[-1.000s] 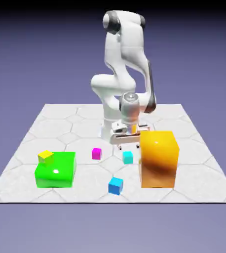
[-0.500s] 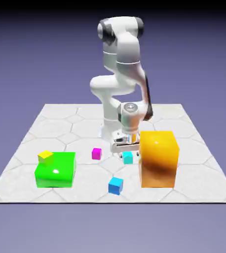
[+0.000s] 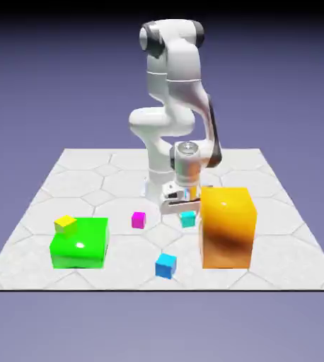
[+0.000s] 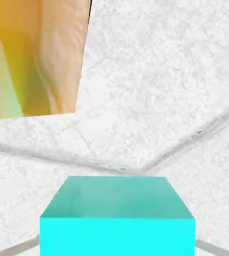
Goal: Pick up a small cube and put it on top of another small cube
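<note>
The small turquoise cube [image 3: 187, 219] sits between the fingers of my gripper [image 3: 186, 213], which is shut on it. The cube hangs just above the table, close to the left face of the big orange block [image 3: 227, 226]. In the hand view the turquoise cube [image 4: 117, 215] fills the bottom middle and hides the fingertips. Other small cubes lie apart: a magenta cube [image 3: 138, 220] to the exterior view's left and a sky-blue cube [image 3: 165, 266] nearer the front edge. A yellow cube [image 3: 65, 224] rests on the big green block [image 3: 80, 242].
The orange block [image 4: 34, 57] stands tall right beside the gripper and shows at the hand view's upper left. The green block is at the exterior view's left. The white hexagon-patterned table [image 3: 122, 184] lies under everything.
The gripper came down over the turquoise cube and shut on it. The cube now sits slightly higher and further to the exterior view's right than before.
</note>
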